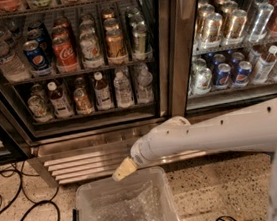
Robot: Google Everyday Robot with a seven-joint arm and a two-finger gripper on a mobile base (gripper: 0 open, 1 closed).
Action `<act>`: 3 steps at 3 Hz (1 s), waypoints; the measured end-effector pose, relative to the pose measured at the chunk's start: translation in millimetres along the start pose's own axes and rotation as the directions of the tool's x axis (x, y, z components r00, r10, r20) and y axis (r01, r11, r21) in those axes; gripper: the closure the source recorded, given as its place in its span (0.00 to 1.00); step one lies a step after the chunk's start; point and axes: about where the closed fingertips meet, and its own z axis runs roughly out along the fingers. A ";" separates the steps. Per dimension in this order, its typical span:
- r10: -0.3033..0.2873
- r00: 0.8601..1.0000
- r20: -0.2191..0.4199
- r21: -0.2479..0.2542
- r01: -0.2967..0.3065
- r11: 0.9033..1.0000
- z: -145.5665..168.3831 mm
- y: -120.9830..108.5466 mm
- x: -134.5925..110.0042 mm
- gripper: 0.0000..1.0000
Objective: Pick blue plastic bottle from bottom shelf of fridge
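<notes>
The fridge [170, 53] fills the upper part of the camera view. Its bottom shelf [93, 113] holds cans and small bottles. Two slim bottles with white caps and dark contents stand there, one at the left [58, 99] and one in the middle [102, 91]; I cannot tell which is the blue plastic bottle. My gripper [124, 169] is the cream tip of the white arm [207, 134]. It points down-left, below the shelf, in front of the louvred steel panel and over the rim of a clear bin. It holds nothing that I can see.
A clear plastic bin [80, 210] stands on the speckled floor below the gripper. Black cables [20, 217] lie on the floor at the left. The louvred steel base panel [84, 164] is under the shelf. The right compartment [234, 70] holds cans behind glass.
</notes>
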 end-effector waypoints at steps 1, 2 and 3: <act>0.063 0.995 0.072 0.073 -0.069 0.995 16.0 -22.3 -21.7 0.00; 0.180 0.969 0.166 0.087 -0.196 0.977 25.1 -42.3 -52.7 0.00; 0.187 0.966 0.179 0.086 -0.205 0.975 24.7 -43.1 -56.1 0.00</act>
